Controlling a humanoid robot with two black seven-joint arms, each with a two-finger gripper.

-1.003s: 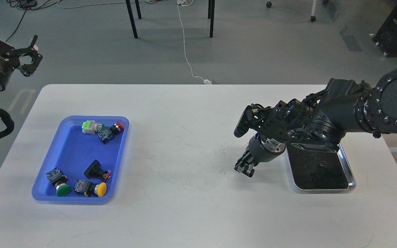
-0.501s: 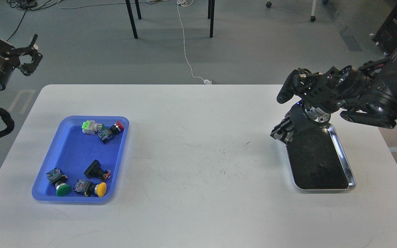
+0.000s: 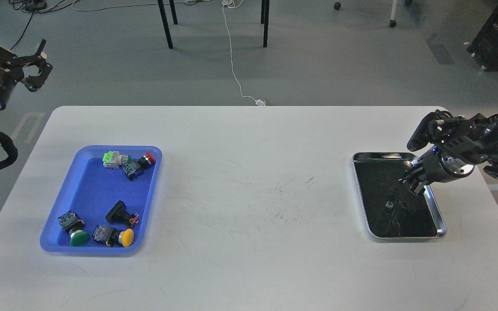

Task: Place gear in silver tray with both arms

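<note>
The silver tray (image 3: 441, 230) lies at the right side of the white table, its dark bottom reflecting my arm. A tiny dark gear (image 3: 403, 206) seems to lie on the tray bottom, faint among the reflections. My right gripper (image 3: 413, 183) comes in from the right edge and hangs low over the tray's upper right part. It is small and dark; I can tell its fingers apart, nearly closed, but not whether it holds anything. My left gripper (image 3: 12, 41) is raised beyond the table's far left corner, its fingers spread and empty.
A blue plastic tray (image 3: 85, 250) at the left holds several push-button switches, with green, yellow and red caps. The table (image 3: 249, 194) has scuff marks in its middle. Chair legs and a white cable are on the floor behind.
My right arm has swung from the table's middle to the right and drawn back, uncovering the tray's far end. Its gripper now hangs over the tray. The left gripper has drifted slightly up.
</note>
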